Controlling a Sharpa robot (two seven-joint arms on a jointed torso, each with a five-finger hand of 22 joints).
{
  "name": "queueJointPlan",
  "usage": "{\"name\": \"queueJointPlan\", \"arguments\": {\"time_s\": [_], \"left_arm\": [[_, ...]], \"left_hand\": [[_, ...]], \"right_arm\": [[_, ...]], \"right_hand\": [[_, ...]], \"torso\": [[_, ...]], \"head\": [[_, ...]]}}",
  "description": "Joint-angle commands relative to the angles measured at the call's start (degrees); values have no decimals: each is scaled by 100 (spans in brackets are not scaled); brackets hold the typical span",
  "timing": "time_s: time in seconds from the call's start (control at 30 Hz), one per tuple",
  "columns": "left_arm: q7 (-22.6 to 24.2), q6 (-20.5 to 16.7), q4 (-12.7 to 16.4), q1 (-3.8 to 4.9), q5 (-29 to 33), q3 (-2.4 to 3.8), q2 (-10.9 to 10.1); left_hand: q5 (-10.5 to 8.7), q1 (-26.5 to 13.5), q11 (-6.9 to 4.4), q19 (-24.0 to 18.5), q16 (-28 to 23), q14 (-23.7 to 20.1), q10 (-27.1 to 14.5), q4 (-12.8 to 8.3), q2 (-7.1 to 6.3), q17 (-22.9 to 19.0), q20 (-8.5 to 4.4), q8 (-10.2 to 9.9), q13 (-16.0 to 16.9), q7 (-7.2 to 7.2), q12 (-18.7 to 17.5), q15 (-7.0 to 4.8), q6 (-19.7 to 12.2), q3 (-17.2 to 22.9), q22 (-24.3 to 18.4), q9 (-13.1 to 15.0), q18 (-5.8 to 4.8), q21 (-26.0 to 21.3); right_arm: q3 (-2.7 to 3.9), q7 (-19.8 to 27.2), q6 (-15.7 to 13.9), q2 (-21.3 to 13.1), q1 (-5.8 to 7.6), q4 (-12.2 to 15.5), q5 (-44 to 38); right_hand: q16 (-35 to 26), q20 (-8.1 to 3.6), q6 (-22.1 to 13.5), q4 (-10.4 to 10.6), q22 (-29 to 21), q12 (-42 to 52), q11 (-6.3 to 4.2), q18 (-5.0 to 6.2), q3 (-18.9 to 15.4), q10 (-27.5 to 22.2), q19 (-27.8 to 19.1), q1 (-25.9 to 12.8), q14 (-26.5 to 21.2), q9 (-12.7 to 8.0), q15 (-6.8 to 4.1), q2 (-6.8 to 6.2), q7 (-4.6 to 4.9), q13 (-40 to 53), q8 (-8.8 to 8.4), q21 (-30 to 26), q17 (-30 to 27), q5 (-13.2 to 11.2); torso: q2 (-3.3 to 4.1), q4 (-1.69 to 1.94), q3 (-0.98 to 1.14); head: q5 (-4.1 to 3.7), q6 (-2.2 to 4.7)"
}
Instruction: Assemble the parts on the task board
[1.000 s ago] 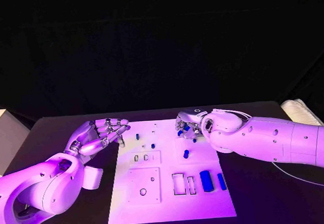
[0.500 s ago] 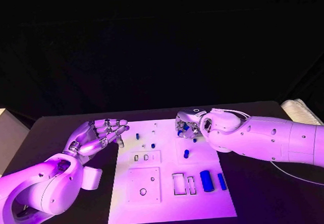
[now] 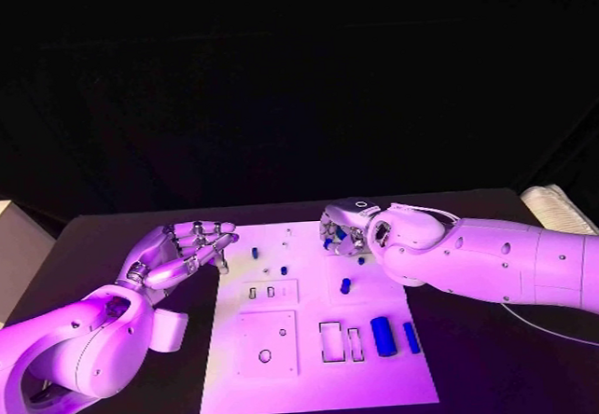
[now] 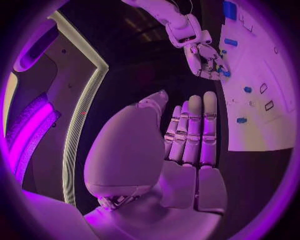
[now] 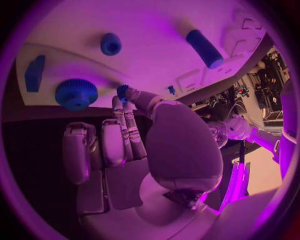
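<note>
The white task board [image 3: 323, 383] lies mid-table. My right hand [image 3: 344, 233] hangs over its far right part, fingers pointing down. In the right wrist view its thumb and a finger meet on a small blue part [image 5: 123, 91], close beside a blue gear [image 5: 76, 93]. A blue round peg [image 5: 110, 43] and a blue cylinder [image 5: 203, 47] lie further on. My left hand [image 3: 188, 250] hovers at the board's far left corner, fingers apart and holding nothing; its flat palm [image 4: 187, 150] faces the board [image 4: 262, 120]. A large blue cylinder [image 3: 382, 335] and a blue bar [image 3: 410, 336] lie near right.
Small blue pegs [image 3: 344, 284] stand in the board's middle, with rectangular slots [image 3: 340, 340] and a square recess [image 3: 267, 344] nearer me. A pale bundle [image 3: 556, 208] lies at the table's far right edge, and a white box [image 3: 6, 250] stands off the left side.
My right hand has crept slightly left and farther over the board's far right part. The left hand has barely moved.
</note>
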Motion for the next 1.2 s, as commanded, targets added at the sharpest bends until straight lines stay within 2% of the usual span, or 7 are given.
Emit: {"name": "queueJointPlan", "arguments": {"time_s": [0.03, 0.3, 0.53, 0.87, 1.2], "left_arm": [[26, 98, 1, 10, 43, 5, 2], [30, 110, -14, 14, 66, 5, 3], [28, 128, 3, 21, 72, 6, 8], [21, 136, 45, 64, 74, 7, 0], [17, 136, 49, 91, 74, 8, 0]], "left_hand": [[-28, -23, -6, -34, 21, -48, -35, 1, -21, 8, 2, 14, 7, 17, -10, -9, -21, 35, 6, 7, 72, 21], [-29, -19, -6, -38, 24, -51, -37, -2, -20, 7, 3, 13, 7, 16, -10, -9, -23, 40, 11, 8, 72, 28], [-29, -19, -6, -38, 24, -51, -37, -2, -20, 7, 3, 13, 7, 16, -10, -9, -23, 40, 11, 8, 72, 28], [-30, -13, -7, -45, 29, -55, -40, -7, -20, 6, 4, 12, 7, 12, -9, -9, -27, 46, 17, 10, 73, 37], [-30, -13, -7, -45, 29, -55, -40, -7, -20, 6, 4, 12, 7, 12, -9, -9, -27, 46, 17, 10, 73, 37]], "right_arm": [[24, -126, -498, 39, 33, 40, -186], [52, -237, -807, 360, 76, -170, -283], [58, -248, -905, 706, 77, -481, -329], [60, -223, -881, 1045, 62, -864, -347], [59, -198, -804, 1169, 45, -994, -308]], "right_hand": [[25, -52, 47, -8, 526, 8, -84, -62, 24, 121, 161, 50, 189, 16, -48, 11, 1, 34, 41, 45, -1, 29], [39, -54, 63, -13, 559, 4, -86, -69, 29, 143, 175, 23, 192, 36, -50, 0, -2, 38, 58, 67, 8, 54], [43, -55, 65, -12, 569, -1, -86, -71, 29, 145, 179, 8, 193, 43, -50, -6, -1, 38, 62, 74, 9, 62], [52, -55, 54, -15, 569, -13, -81, -71, 34, 136, 178, -6, 196, 49, -49, -16, 5, 36, 60, 73, 15, 77], [55, -55, 50, -14, 565, -17, -79, -70, 35, 132, 176, -16, 196, 53, -47, -18, 7, 35, 59, 71, 15, 82]], "torso": [[1, 5, -11], [26, 27, -8], [37, 54, -20], [92, 141, -65], [142, 175, -96]], "head": [[4, 15], [-18, 41], [-18, 19], [-67, 35], [-80, 58]]}}
